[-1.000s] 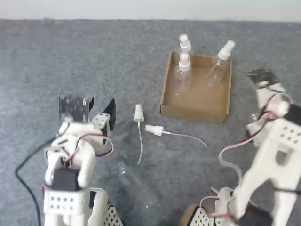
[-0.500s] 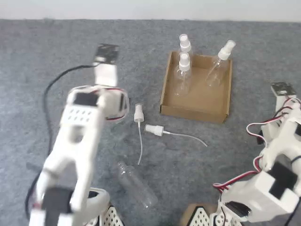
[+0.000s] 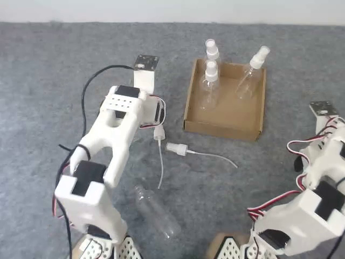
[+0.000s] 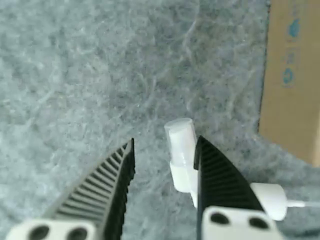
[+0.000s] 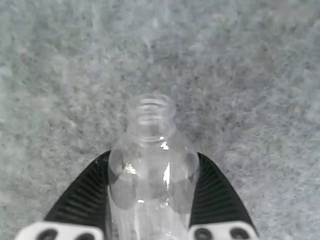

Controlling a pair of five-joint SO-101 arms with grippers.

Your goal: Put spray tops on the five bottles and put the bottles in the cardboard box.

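L arm (image 3: 116, 135) is stretched out over the grey tabletop (image 3: 48, 70). Its jaws are open w/ a white spray top (image 4: 181, 150) between them, up against one jaw and clear of the other. That top sits just off the near left corner of the cardboard box (image 3: 253, 128), w/ its thin tube trailing back toward the arm bases. A 2nd spray top (image 3: 177, 148) lies on its side just beside it, tube running off to the R.

The box holds 3 capped bottles: one at its L wall (image 3: 207, 91), another just behind that (image 3: 212, 51), and a 3rd leaning in the far R corner (image 3: 248, 81).

A bare bottle (image 3: 156, 210) lies on its side near the arm bases.

R arm (image 3: 323, 162) is at the tabletop's R edge. Its jaws are clamped on a clear bottle w/ no top (image 5: 150, 165), open neck pointing away from the wrist.
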